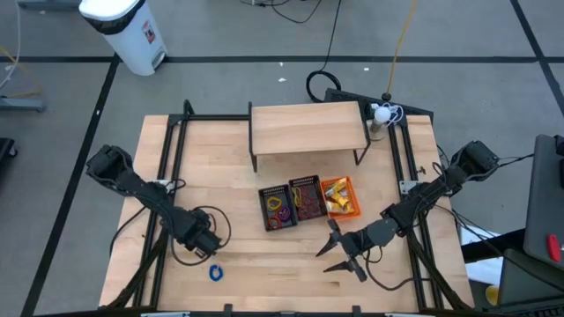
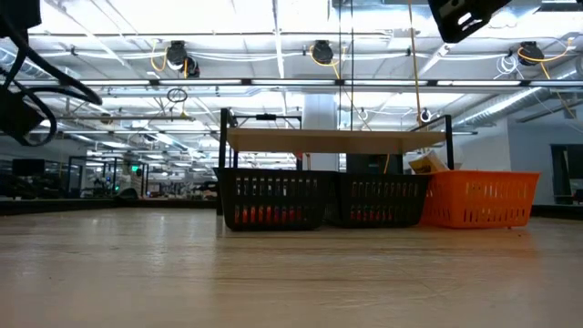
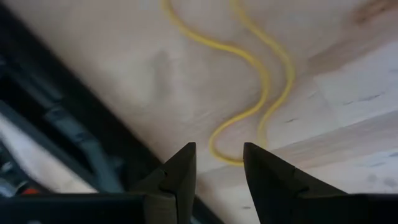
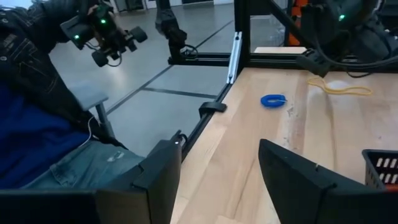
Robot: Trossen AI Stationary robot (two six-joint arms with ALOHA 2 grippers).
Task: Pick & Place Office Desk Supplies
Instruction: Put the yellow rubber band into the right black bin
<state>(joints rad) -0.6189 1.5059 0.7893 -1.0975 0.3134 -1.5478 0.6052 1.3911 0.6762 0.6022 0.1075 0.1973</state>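
Yellow elastic loop (image 3: pixel 261 81) under left gripper (image 3: pixel 219 163), jaws parted, right gripper (image 1: pixel 345 250) spread.

Three baskets (image 1: pixel 304 201), one shelf (image 1: pixel 307 128), two loose loops (image 4: pixel 339 89)

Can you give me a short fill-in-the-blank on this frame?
1. The three baskets sit in front of a wooden ____.
2. The rightmost basket is ____ in colour.
3. A small ____ ring lies loose on the table near the left tool.
4. The right tool stands ____, holding nothing.

Missing: shelf; orange; blue; open
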